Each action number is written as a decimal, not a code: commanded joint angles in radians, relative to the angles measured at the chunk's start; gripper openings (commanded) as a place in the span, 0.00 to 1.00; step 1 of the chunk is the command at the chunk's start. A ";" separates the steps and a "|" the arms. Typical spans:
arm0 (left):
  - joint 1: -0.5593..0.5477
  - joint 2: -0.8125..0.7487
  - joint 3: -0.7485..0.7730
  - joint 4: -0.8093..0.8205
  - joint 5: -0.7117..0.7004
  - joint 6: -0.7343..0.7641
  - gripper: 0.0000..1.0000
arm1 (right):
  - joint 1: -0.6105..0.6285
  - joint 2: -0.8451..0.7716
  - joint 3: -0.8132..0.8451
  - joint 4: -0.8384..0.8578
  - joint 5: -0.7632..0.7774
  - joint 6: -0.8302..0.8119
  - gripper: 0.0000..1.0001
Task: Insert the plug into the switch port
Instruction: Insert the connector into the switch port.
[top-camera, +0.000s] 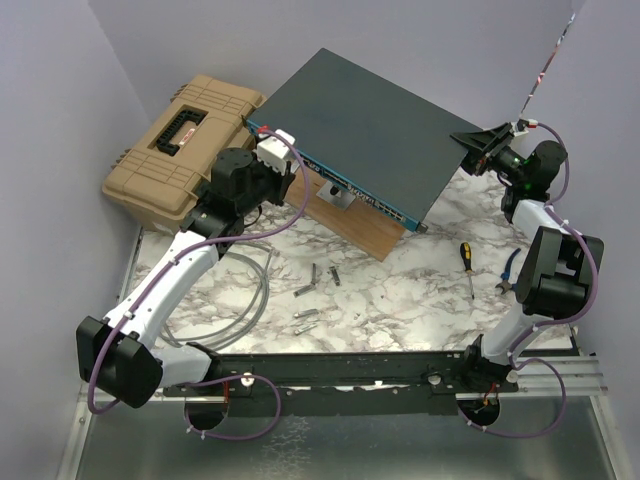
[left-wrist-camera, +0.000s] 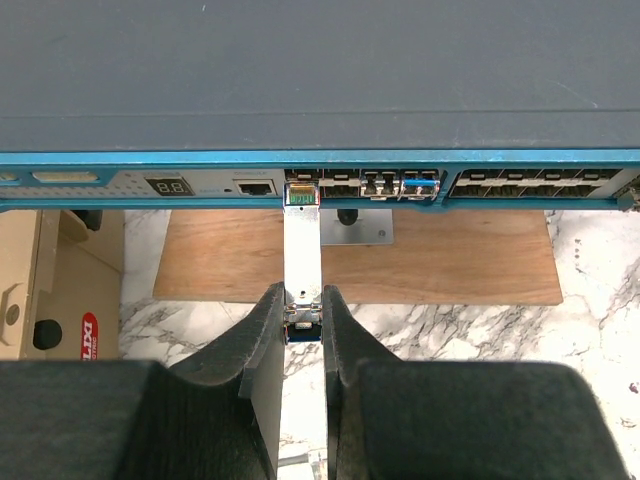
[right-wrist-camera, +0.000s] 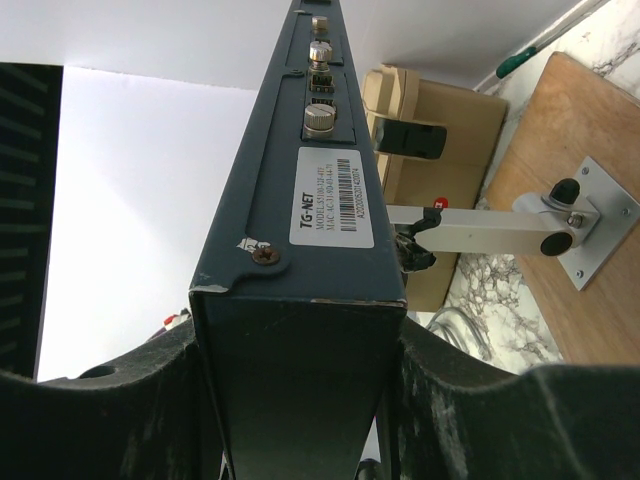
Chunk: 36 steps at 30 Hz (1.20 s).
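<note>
The switch (top-camera: 370, 120) is a flat dark grey-teal box, tilted up above a wooden board. In the left wrist view its blue face (left-wrist-camera: 200, 185) carries a row of small dark ports. My left gripper (left-wrist-camera: 303, 318) is shut on the rear end of the plug (left-wrist-camera: 303, 250), a slim silver module. The plug points straight at the face and its front end sits just outside a port (left-wrist-camera: 302, 196). My right gripper (right-wrist-camera: 300, 345) is shut on the switch's far right corner (right-wrist-camera: 300, 380), with a finger against each broad side. From above, the left gripper (top-camera: 275, 155) is at the front face and the right gripper (top-camera: 478, 148) at the right edge.
A tan toolbox (top-camera: 185, 140) stands left of the switch. The wooden board (top-camera: 350, 222) carries a metal bracket (left-wrist-camera: 365, 225). On the marble top lie a screwdriver (top-camera: 467, 265), pliers (top-camera: 508, 275), several small metal modules (top-camera: 315, 290) and a coiled grey cable (top-camera: 245, 290).
</note>
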<state>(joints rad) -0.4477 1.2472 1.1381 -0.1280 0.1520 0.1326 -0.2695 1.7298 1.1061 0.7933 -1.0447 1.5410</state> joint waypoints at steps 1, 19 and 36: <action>-0.006 0.005 0.022 -0.016 0.016 -0.002 0.00 | 0.002 0.020 0.029 0.034 -0.032 -0.044 0.13; -0.007 0.027 0.052 -0.048 0.024 -0.011 0.00 | 0.002 0.020 0.028 0.036 -0.032 -0.042 0.12; -0.012 0.036 0.071 -0.048 0.059 -0.028 0.00 | 0.003 0.024 0.026 0.043 -0.035 -0.036 0.12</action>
<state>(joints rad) -0.4477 1.2781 1.1706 -0.1780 0.1650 0.1165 -0.2695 1.7302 1.1061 0.7933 -1.0447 1.5414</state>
